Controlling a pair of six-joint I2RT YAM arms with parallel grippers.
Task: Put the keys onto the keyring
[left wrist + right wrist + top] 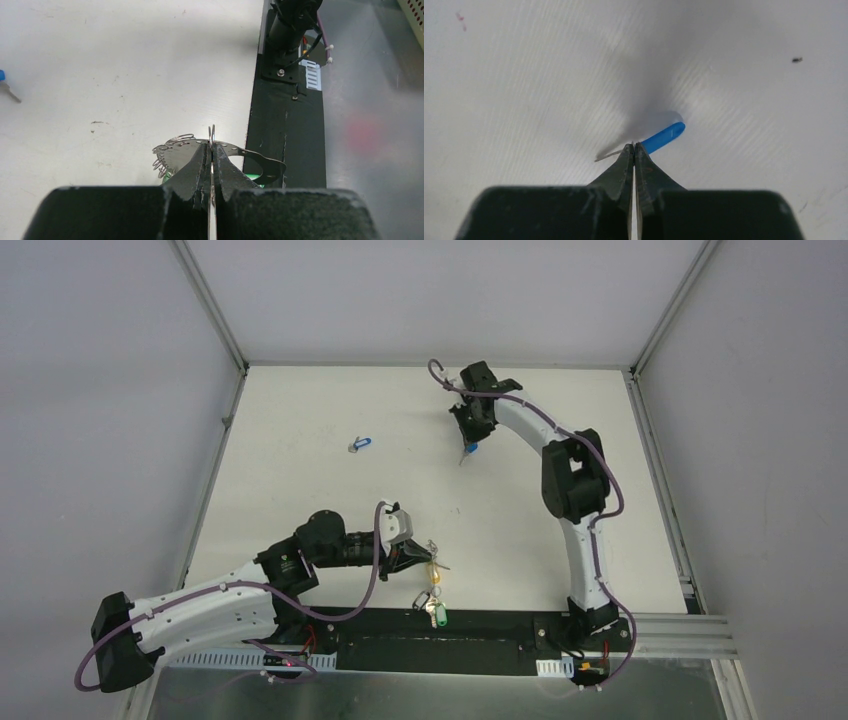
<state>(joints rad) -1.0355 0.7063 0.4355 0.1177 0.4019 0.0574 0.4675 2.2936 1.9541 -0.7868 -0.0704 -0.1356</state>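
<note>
Left end effector (408, 556), close to the bases, clenched on the keyring (432, 566); keys (433, 606) dangle just beside it. Right end effector (469, 443) grasping a blue key (470, 448); second blue key (360, 444) lies well to its left on the table (300, 490).
Left wrist: fingers (200, 165) pressed together on the keyring's thin rim.
Right wrist: tips shut on the blue key, head protruding right.

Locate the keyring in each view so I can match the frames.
Top external: keyring low centre, held by the left pincer, just above the black base strip.
Left wrist: bottom centre, clamped in the pincer, strip to its right.
Right wrist: not in it.
Shared landmark: the black base strip, in top and left wrist views.
</note>
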